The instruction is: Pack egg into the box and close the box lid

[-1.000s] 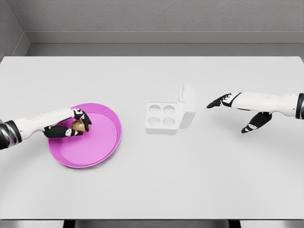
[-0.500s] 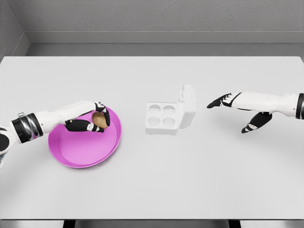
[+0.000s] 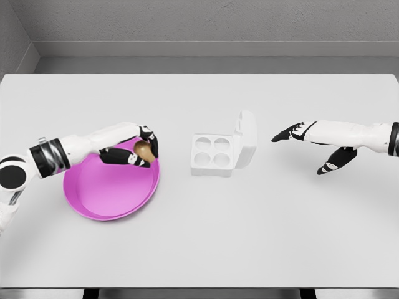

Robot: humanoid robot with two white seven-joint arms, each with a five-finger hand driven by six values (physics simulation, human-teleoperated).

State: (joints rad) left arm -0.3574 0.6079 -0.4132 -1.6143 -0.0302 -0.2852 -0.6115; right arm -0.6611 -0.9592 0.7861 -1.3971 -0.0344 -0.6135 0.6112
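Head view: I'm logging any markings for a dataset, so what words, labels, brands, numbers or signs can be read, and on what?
None can be read: the egg box, its open lid, the pink plate, the brown egg in the left hand, the right hand and the table all show plain surfaces.

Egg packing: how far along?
Done: the egg is grasped in the left hand and lifted above the pink plate, near its right rim. In hand: carrying it toward the box, whose four cups look empty. Left: seat the egg in a cup and close the lid, which stands upright. The right hand hovers open to the right of the box.
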